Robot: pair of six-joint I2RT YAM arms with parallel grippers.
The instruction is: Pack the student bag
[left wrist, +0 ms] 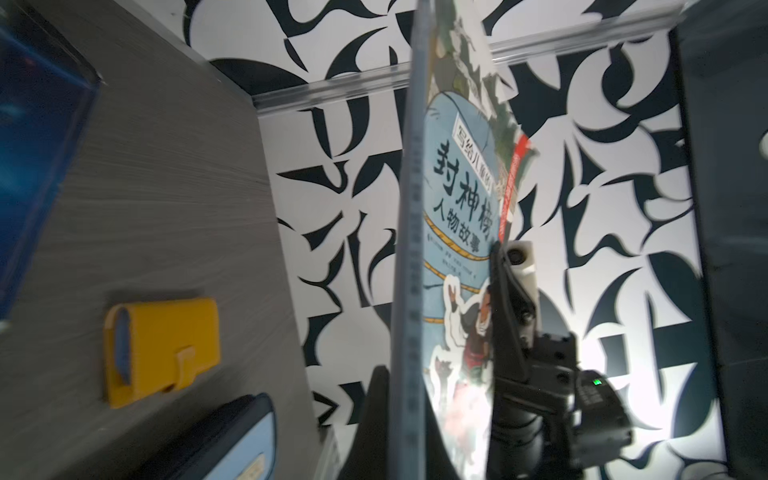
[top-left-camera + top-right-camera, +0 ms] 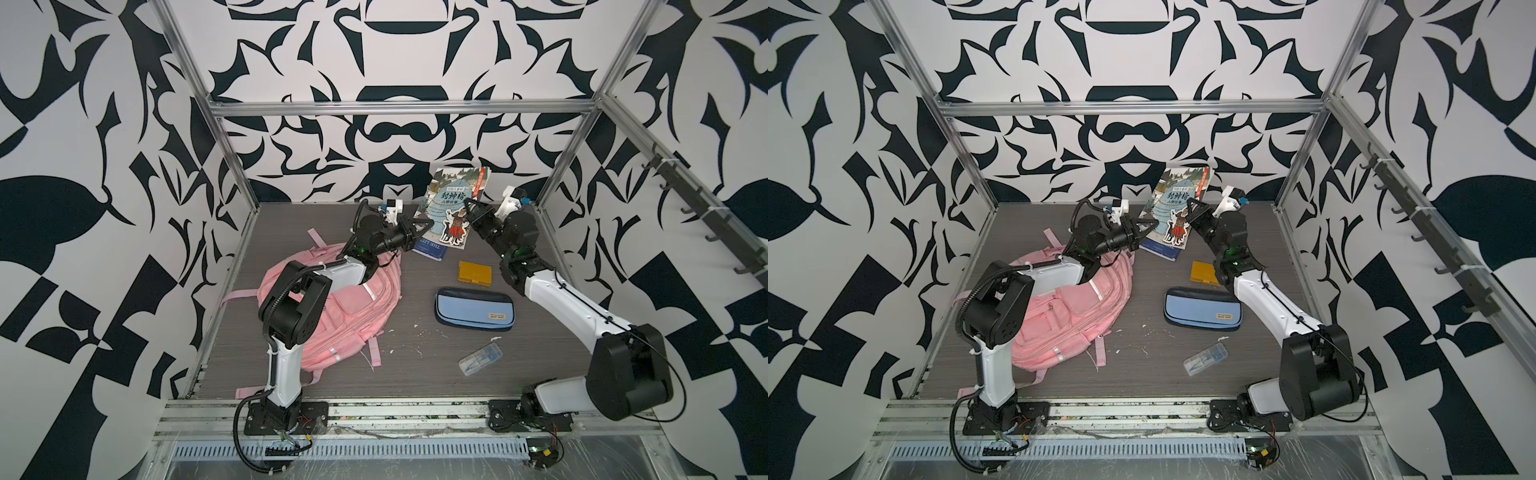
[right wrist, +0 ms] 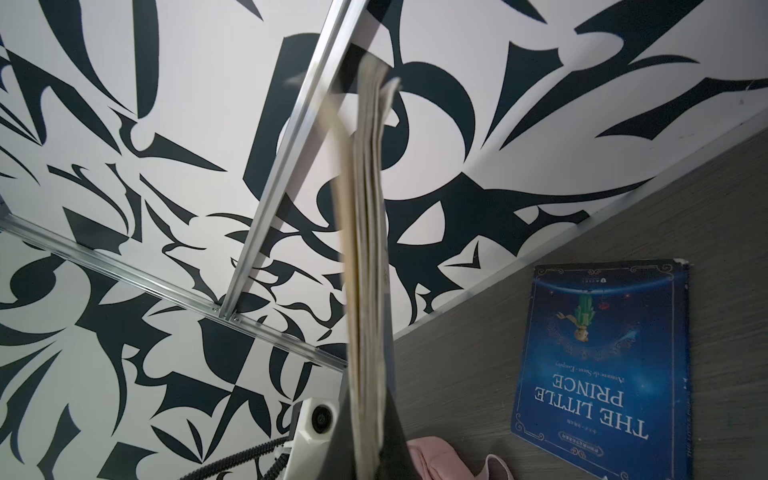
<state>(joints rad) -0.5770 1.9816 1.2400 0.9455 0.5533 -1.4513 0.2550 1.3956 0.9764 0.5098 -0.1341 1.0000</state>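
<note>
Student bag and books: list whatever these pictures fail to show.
- student bag: in both top views the left arm covers its top; zips open or shut, unclear.
- The Little Prince book: in both top views the held storybook hides most of it.
- clear plastic case: contents too small.

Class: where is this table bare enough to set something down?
Bare: between backpack and pencil case; in front, between backpack and clear box. Crowded: the back: left gripper and right gripper hold a picture book near the blue book.
</note>
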